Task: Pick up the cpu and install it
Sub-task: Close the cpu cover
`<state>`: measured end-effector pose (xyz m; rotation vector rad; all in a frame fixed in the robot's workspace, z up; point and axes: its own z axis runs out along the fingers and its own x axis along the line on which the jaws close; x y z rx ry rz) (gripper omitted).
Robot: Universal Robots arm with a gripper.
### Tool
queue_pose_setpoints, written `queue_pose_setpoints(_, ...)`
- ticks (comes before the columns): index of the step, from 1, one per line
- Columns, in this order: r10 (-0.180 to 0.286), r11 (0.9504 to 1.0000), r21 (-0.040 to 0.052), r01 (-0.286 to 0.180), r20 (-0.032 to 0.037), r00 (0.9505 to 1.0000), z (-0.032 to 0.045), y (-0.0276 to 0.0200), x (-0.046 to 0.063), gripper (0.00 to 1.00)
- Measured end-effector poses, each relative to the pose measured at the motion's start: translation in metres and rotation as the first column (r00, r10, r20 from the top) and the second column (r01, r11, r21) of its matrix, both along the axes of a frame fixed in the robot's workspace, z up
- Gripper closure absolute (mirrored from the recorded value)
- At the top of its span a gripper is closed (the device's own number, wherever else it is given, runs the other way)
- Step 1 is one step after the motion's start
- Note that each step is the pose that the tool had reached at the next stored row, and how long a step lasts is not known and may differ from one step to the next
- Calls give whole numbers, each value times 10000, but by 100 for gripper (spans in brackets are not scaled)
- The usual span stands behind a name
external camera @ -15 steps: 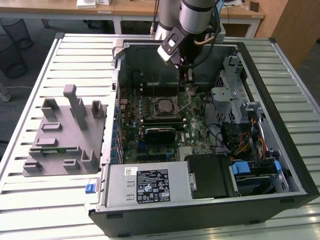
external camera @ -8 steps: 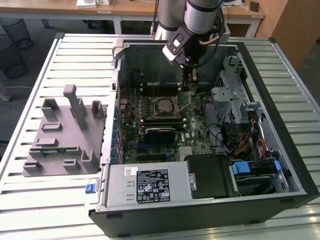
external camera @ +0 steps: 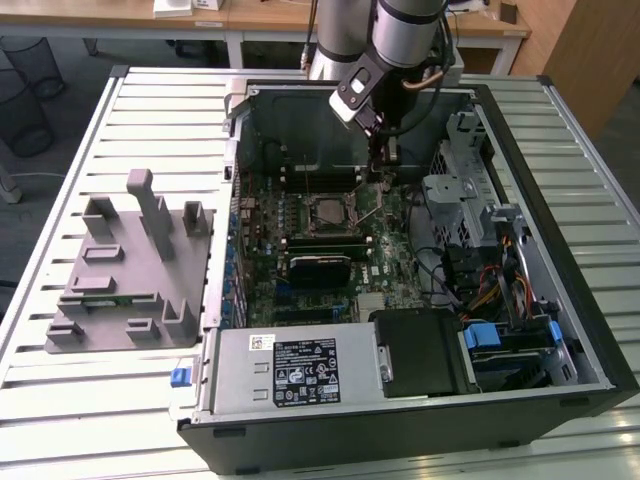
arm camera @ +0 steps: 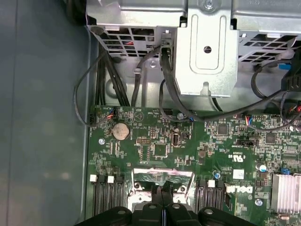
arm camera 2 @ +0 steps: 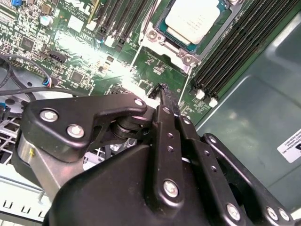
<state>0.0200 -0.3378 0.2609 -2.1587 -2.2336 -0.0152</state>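
One cpu (arm camera 2: 192, 20) in socket (arm camera 2: 169, 45), pincer (arm camera 2: 162, 92) closed nearby

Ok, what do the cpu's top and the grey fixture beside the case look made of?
The cpu has a top that looks like metal: silvery-white, smooth, softly shiny. The grey fixture looks like matte plastic, possibly printed: uniform dull grey, blocky, no glare.
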Motion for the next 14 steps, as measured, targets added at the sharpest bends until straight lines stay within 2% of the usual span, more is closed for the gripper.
queue_pose_setpoints(9, 1, 10000, -1, -1, -2, 10000, -4, 19, 70, 89)
queue_pose_setpoints(14, 0, 10000, -3, 0, -17, 10000, -20, 30, 153, 89)
